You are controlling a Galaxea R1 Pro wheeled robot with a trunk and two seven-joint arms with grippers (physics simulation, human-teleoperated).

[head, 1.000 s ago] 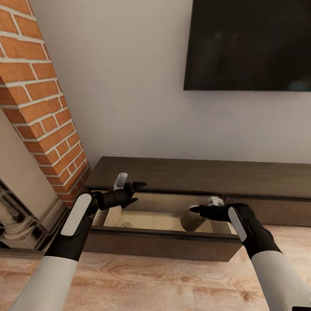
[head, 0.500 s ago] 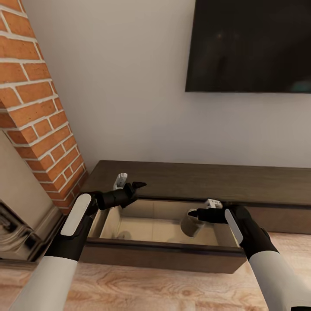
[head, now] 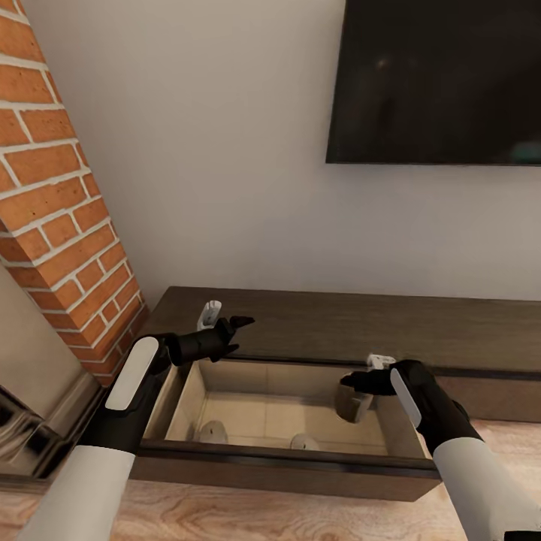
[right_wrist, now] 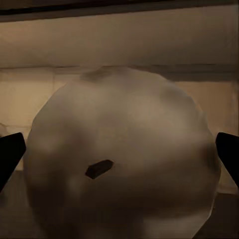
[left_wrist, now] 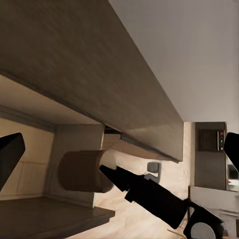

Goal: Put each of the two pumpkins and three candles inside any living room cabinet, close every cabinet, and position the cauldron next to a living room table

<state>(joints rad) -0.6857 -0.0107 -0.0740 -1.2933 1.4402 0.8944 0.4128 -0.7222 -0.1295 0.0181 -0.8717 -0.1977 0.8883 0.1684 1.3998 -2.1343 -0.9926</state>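
The dark brown cabinet (head: 338,323) runs along the wall with one drawer (head: 285,460) pulled open. Two pale candles (head: 213,431) (head: 303,442) stand on the drawer's light wood floor. My right gripper (head: 353,385) is shut on a third candle (head: 350,404), held tilted over the drawer's right end. In the right wrist view that candle (right_wrist: 124,149) spans the gap between the fingertips (right_wrist: 10,155). The left wrist view shows the same candle (left_wrist: 79,172) on its side. My left gripper (head: 234,334) is open and empty above the drawer's back left corner.
A black TV (head: 443,83) hangs on the white wall above the cabinet. A brick fireplace column (head: 60,195) stands close on the left, beside my left arm. Light wood floor (head: 248,518) lies in front of the drawer.
The whole view has shifted, so the drawer's floor and the two candles on it now show. Both arms keep about the same pose, the right one still holding its candle.
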